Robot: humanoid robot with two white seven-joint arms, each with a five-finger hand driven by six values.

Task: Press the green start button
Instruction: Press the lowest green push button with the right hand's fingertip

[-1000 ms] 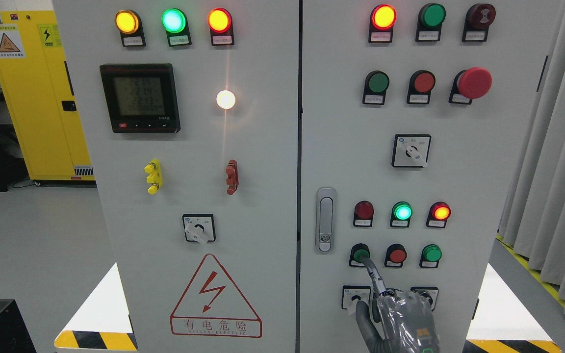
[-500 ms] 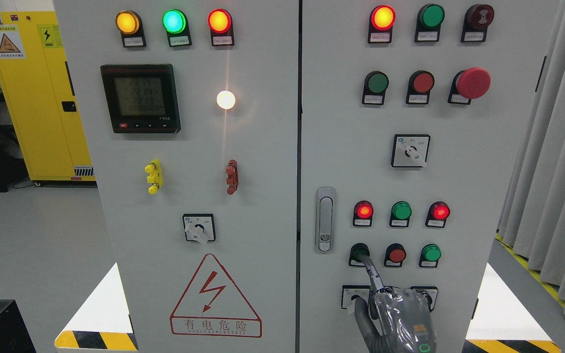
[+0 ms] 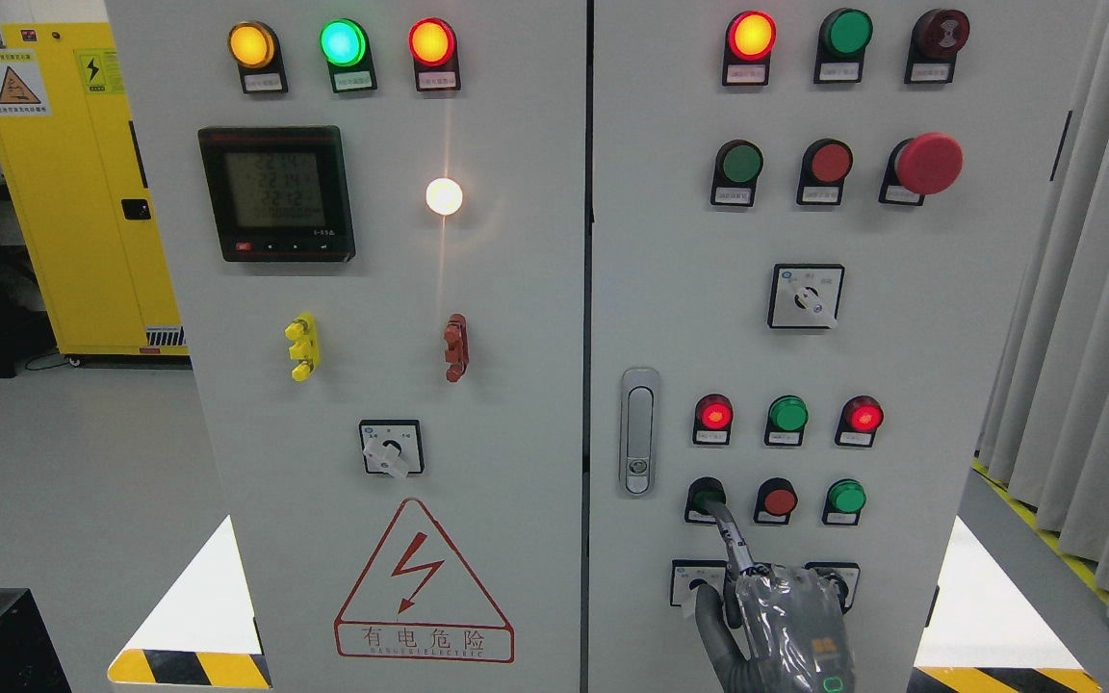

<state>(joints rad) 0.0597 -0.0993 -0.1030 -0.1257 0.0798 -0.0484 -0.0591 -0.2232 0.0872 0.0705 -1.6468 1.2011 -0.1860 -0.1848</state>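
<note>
The green start button [image 3: 703, 496] sits at the left of the lower button row on the right cabinet door [image 3: 901, 385]. My right hand [image 3: 786, 626], in a grey glove, comes up from the bottom edge. Its index finger [image 3: 730, 537] is stretched out and its tip rests on the green button, partly covering it. The other fingers are curled in. Above the button, a red lamp [image 3: 713, 414] is lit, a green lamp [image 3: 787, 414] is dark and a second red lamp [image 3: 863, 416] is lit. My left arm is not in view.
A red button [image 3: 779, 500] and another green button [image 3: 845, 497] stand right of the pressed one. A door handle [image 3: 639, 430] is to its left, rotary switches [image 3: 696, 583] below it. A yellow cabinet [image 3: 64, 192] stands far left, curtains [image 3: 1094, 337] at right.
The green lamp above the button went dark and the red lamp left of it lit up. My right hand has stayed with its fingertip on the button.
</note>
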